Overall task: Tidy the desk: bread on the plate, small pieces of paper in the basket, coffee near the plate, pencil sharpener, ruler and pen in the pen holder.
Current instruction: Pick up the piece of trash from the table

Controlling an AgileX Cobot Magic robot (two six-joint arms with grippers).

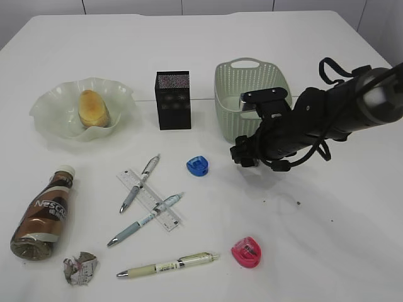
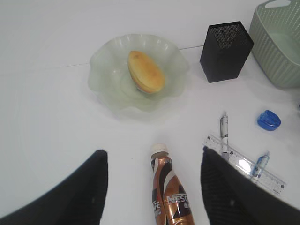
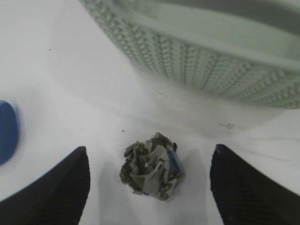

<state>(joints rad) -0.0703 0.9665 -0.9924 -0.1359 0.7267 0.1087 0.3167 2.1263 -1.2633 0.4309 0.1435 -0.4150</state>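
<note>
The bread [image 1: 93, 107] lies on the ruffled green plate [image 1: 50, 104] at the left. The coffee [image 2: 171, 194] lies on its side on the desk [image 1: 327, 239], untouched. Low in front of the basket [image 1: 252, 94], my right gripper [image 3: 150, 157] is open over a crumpled paper ball [image 3: 152, 169] on the desk. A second paper ball [image 1: 79, 267] sits at the front left. The ruler [image 1: 150, 200] lies under two pens [image 1: 140, 184], with a third pen [image 1: 169, 265] nearer the front. Blue [image 1: 198, 165] and pink [image 1: 246, 251] pencil sharpeners lie loose. The pen holder [image 1: 173, 99] stands mid-desk.
The right arm [image 1: 327, 119] reaches in from the right edge, across the basket's front. In the right wrist view the blue sharpener [image 3: 7, 131] shows at the left edge and the basket wall [image 3: 211, 70] fills the top.
</note>
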